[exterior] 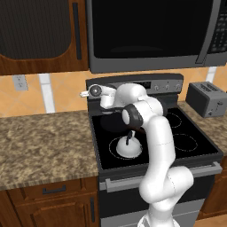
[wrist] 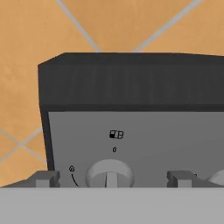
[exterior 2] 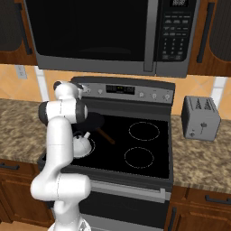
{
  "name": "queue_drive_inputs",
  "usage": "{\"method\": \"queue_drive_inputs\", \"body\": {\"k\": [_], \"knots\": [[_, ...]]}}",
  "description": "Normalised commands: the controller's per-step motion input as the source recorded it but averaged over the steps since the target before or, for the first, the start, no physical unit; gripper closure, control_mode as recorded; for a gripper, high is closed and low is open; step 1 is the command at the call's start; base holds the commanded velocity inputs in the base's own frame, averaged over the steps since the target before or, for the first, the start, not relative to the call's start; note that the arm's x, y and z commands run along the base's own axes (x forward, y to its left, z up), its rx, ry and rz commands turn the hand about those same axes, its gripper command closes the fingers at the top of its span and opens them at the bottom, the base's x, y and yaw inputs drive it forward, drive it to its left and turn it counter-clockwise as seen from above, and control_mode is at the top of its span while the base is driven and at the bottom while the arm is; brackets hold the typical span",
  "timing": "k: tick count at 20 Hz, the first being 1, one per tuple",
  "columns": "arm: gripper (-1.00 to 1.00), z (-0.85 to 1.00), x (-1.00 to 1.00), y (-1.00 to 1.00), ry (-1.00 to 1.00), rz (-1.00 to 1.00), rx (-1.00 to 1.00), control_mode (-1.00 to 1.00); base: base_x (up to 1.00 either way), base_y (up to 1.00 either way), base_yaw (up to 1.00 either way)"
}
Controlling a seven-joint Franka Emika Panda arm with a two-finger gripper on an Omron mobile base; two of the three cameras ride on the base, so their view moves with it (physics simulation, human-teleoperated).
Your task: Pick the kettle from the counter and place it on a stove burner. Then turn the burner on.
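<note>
I hold the open end effector straddling the knob dead ahead; kettle sits on the burner.

The small squat white-grey kettle with the thin black arched handle sits on the front left thin white circle of a stove burner in the black glass cooktop, and the dark frying pan lies just behind it (partly hidden by the arm). The brown speckled granite-look counter lies to the left of the cooktop, and the grey box-shaped toaster stands on the worktop to its right. In the hand view the two-finger gripper is in front of the stove's back panel, with the round grey knob between its fingertips.
</note>
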Motion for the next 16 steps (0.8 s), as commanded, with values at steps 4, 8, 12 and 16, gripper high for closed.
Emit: {"method": "queue_drive_inputs", "body": {"k": [4,8,12,16], "knots": [[1.0,0.0,0.0,0.0,0.0,0.0,0.0,-1.0,0.0,0.0,0.0],[1.0,0.0,0.0,0.0,0.0,0.0,0.0,-1.0,0.0,0.0,0.0],[1.0,0.0,0.06,0.0,0.0,0.0,-0.02,-1.0,0.0,0.0,0.0],[1.0,0.0,0.03,0.06,0.0,0.04,-0.2,-1.0,0.0,0.0,0.0]]}}
